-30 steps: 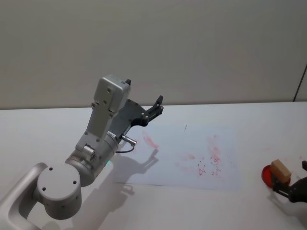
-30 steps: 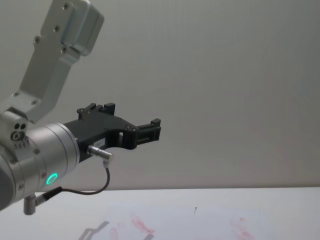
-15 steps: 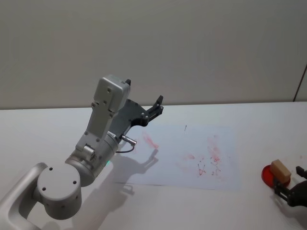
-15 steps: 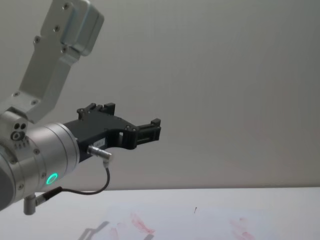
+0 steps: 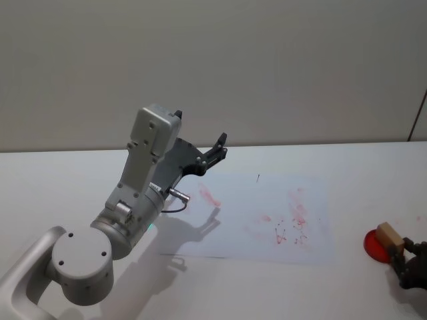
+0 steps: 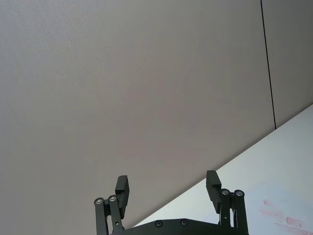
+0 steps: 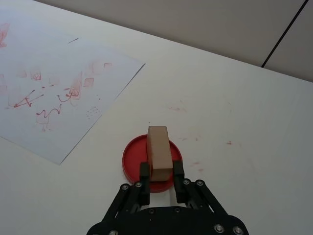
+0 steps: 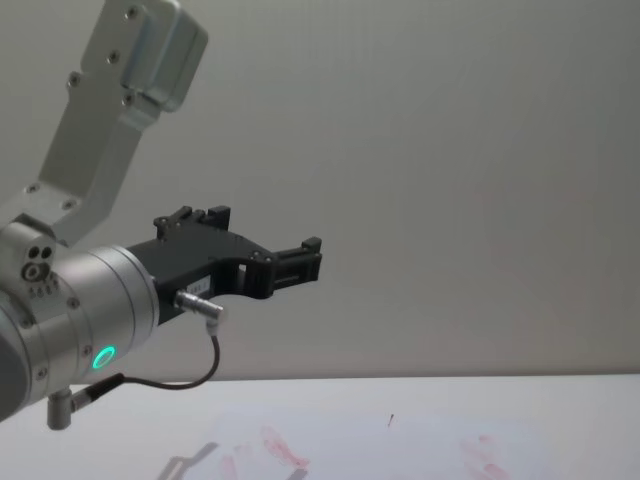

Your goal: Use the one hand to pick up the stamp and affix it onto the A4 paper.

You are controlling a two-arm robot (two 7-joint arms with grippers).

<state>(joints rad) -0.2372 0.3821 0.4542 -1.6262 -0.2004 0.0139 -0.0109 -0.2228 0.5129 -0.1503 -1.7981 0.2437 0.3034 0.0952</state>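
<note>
Stamp [image 7: 158, 152] first: a pale wooden block, lying on its side on the round red ink pad [image 7: 132, 164], out toward the bench's [image 7: 234, 98] right side, nearer the front edge than the back. And the right tool [image 7: 160, 171] is on it, grasping. One dark finger is pressed to each long side of the block low down, with no gap to see, and the block is down on the pad. From the head camera the right tool [image 5: 410, 257] sits low at the front right, with the stamp [image 5: 389, 235] just ahead of it.

There's room here. A strip of bare bench separates the pad from the A4 paper [image 7: 54, 73], whose nearest corner points toward the pad without touching it. The paper [image 5: 267, 200] lies flat across the middle of the bench, red-pink prints bunched toward its right half, a smear near its left edge and one tiny dark mark by its far edge. Nothing stands on it.

Over on the left, the left tool [image 5: 215, 152] hangs high above the paper's far left corner, released, with its fingers spread wide [image 6: 166, 188] and nothing between them.

The bench top is plain white, with a few faint red flecks beyond the pad. Behind it rises a bare pale wall [image 5: 267, 67], meeting the bench's back edge.
</note>
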